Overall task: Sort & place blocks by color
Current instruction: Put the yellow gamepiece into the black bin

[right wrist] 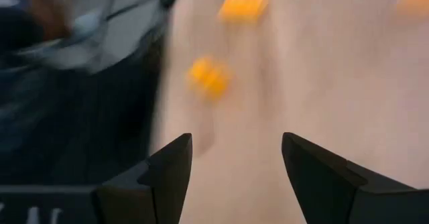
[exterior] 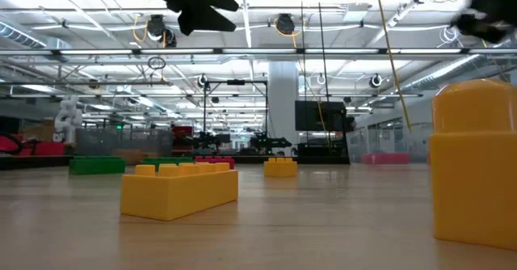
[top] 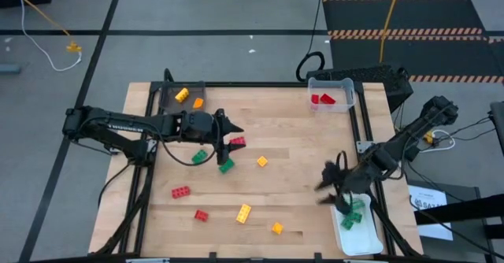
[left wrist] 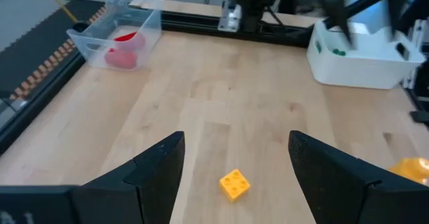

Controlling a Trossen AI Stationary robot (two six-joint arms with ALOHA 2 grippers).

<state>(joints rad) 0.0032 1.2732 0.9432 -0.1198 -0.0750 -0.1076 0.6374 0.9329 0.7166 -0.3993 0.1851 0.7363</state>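
Note:
My left gripper (top: 232,145) is open and empty over the table's middle left, pointing toward the right edge. A red block (top: 237,141) and a green block (top: 226,165) lie on the table at its fingers, and another green block (top: 200,156) lies beside it. In the left wrist view (left wrist: 234,157) a small yellow block (left wrist: 234,184) lies on the table ahead between the fingers. My right gripper (top: 329,188) is open and empty beside the white tray (top: 370,235) with green blocks (top: 353,217). The gripper also shows in the right wrist view (right wrist: 234,163).
A clear bin (top: 340,83) with red blocks stands at the far right. A dark tray (top: 169,98) with yellow and orange blocks stands at the far left. Red blocks (top: 181,191) and yellow blocks (top: 244,212) lie loose on the near half of the table.

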